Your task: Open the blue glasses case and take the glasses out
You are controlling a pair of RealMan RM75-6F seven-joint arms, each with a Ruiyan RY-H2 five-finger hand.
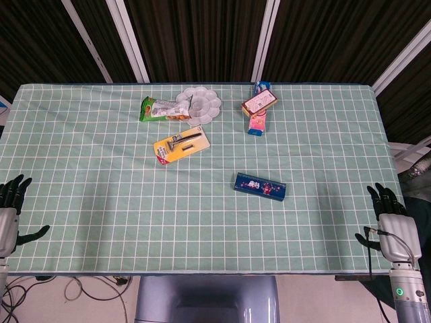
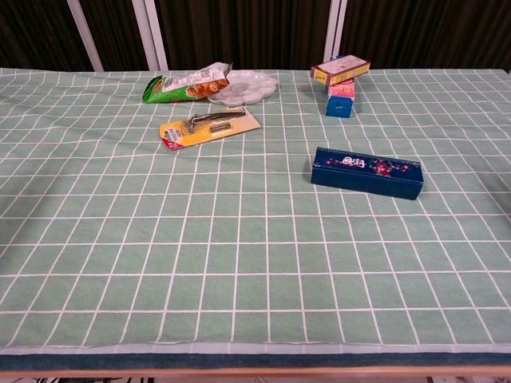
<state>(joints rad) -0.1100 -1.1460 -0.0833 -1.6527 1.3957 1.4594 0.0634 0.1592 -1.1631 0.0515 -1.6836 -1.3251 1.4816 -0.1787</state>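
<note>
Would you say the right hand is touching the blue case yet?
Apart. The head view shows the right hand at the table's edge, with bare cloth between it and the blue case.

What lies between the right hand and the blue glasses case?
Only bare checked tablecloth. The head view shows nothing between the right hand and the blue glasses case.

**Count of things on the green checked tablecloth**

One long dark blue glasses case [image 1: 260,186] with a pink printed lid. One green snack packet [image 1: 160,109]. One white flower-shaped plastic palette tray [image 1: 201,103]. One yellow blister card holding a metal razor [image 1: 180,146]. Two small printed cartons: one pink and blue box [image 1: 256,124], and one yellow-edged box [image 1: 260,101] lying across it. Two dark-fingered robot hands above the cloth, not on it: left hand [image 1: 9,212], right hand [image 1: 391,222].
</note>
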